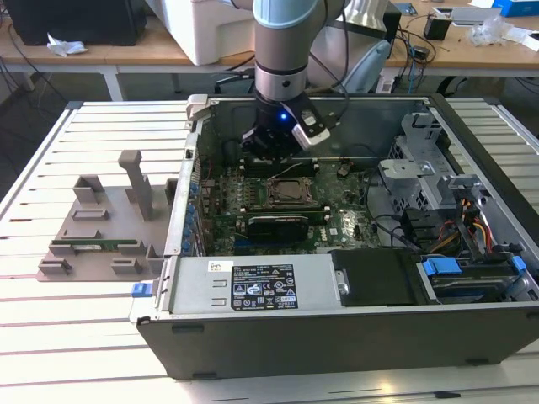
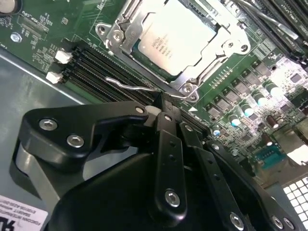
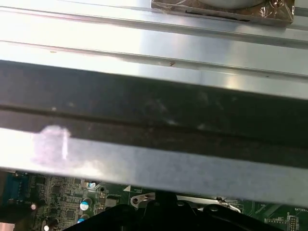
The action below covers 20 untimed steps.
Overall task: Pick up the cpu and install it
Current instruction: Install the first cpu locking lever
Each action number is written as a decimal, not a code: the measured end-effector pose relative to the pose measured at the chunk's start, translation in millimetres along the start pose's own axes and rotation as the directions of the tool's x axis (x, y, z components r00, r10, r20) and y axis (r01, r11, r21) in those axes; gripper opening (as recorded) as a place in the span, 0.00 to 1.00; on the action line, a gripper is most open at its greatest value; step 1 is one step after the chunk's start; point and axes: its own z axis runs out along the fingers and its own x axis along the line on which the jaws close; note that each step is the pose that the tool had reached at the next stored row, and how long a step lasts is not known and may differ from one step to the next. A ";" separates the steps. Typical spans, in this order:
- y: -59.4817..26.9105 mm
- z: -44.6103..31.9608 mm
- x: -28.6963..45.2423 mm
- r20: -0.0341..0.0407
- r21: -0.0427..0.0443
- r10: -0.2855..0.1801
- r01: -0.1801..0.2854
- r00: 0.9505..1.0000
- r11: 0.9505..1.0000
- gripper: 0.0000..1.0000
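The cpu (image 2: pixel 175 38) is sitting flat in its socket (image 2: pixel 120 29) on the board (image 2: pixel 43 21), apparently already placed; the gripper (image 2: pixel 161 107) is hovering just beside the socket lever (image 2: pixel 132 86), jaws together, gripping nothing.

- The cpu (image 2: pixel 175 41), a flat square chip with a pale silver-grey metal top, is lying level in its socket on the green motherboard (image 2: pixel 57 19).
- A metal retention frame (image 2: pixel 120 33) is sitting around its edges.
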 end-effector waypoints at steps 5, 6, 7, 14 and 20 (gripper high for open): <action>-2.0 -0.1 -9.7 -0.010 -0.004 0.001 -0.001 1.000 1.000 0.11; -2.4 0.0 -11.0 -0.012 -0.005 0.001 -0.001 1.000 1.000 0.11; -3.8 0.3 -15.6 -0.018 -0.005 0.002 -0.002 1.000 1.000 0.11; -6.9 1.7 -29.9 -0.036 -0.008 0.003 -0.004 0.999 1.000 0.11; -8.6 6.1 -41.5 -0.052 -0.009 0.006 -0.006 0.999 1.000 0.11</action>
